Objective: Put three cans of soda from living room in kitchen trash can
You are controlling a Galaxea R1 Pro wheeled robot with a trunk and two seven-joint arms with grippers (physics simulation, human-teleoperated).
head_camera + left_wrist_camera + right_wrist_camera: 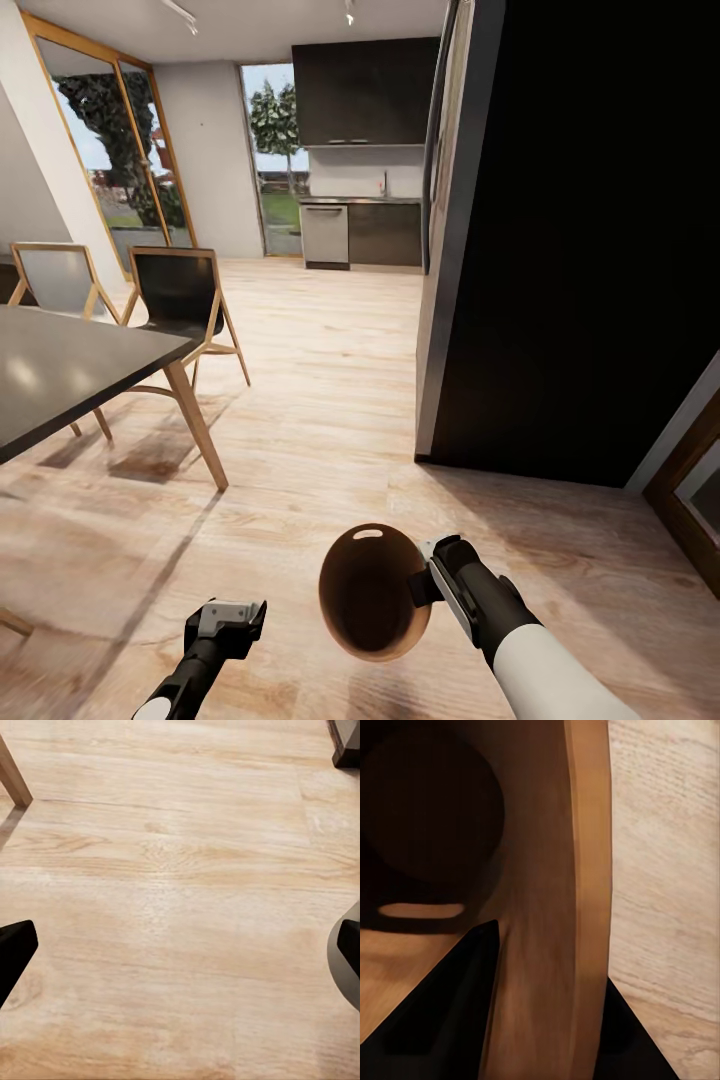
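Observation:
The tash can [368, 592], a round bin with a brown inside and an oval handle slot, hangs tilted with its mouth toward the head camera, low in the head view. My right gripper [424, 585] is shut on its rim. The right wrist view looks into the tash can [435, 817], with the right gripper [540, 1020] straddling the rim, one finger inside and one outside. My left gripper [228, 626] is open over bare wood floor, and the left gripper [180, 949] holds nothing. The kitchen [365, 200] lies far ahead. The three can of soda and the living room are out of view.
A dark table [70, 370] with two wooden chairs [180, 290] stands at the left. A tall black block [580, 230] rises close on the right, with a wooden door frame [700, 480] beyond it. Wood floor [330, 340] runs between them to the dishwasher [324, 235].

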